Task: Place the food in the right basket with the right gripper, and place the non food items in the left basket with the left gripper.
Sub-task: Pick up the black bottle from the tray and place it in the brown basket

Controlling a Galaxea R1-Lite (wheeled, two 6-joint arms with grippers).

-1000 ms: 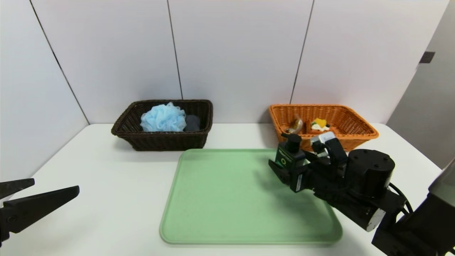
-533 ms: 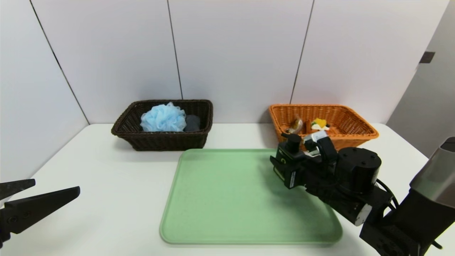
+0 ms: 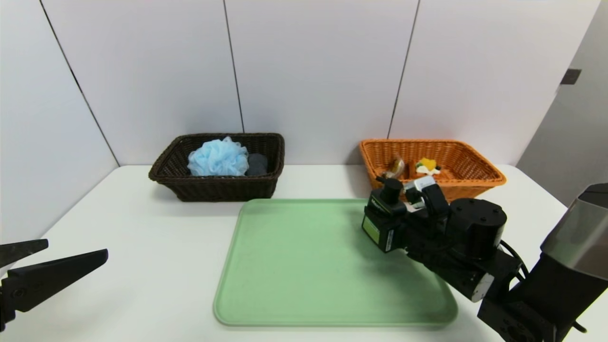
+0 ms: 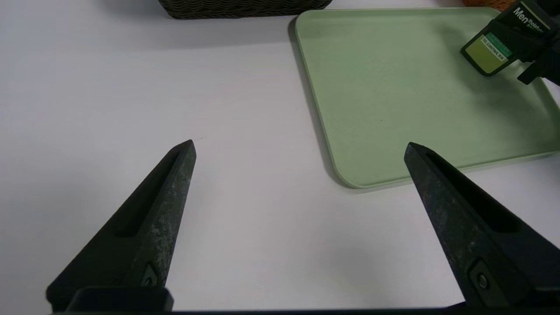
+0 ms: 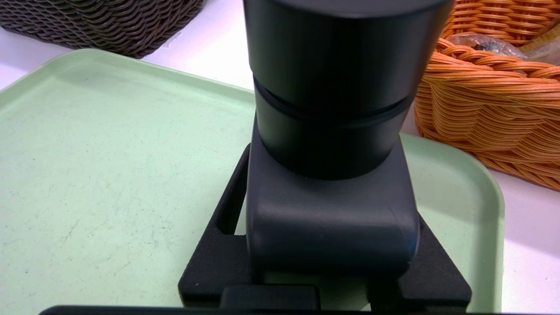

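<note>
On the green tray (image 3: 304, 266), far right corner: right gripper (image 3: 380, 227) clenched on pump bottle (image 3: 384, 213). Puff (image 3: 217, 157), towel (image 3: 258, 164) in brown basket (image 3: 216, 187); food (image 3: 426, 167) in orange basket (image 3: 475, 178). Left gripper (image 4: 297, 148) spread, idle left of tray. Bottle remains.

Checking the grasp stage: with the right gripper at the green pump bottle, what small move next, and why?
Probably lift the pump bottle off the tray and carry it left: the right gripper grips it, it belongs in the dark brown basket, and the open left gripper hangs on that side.
</note>
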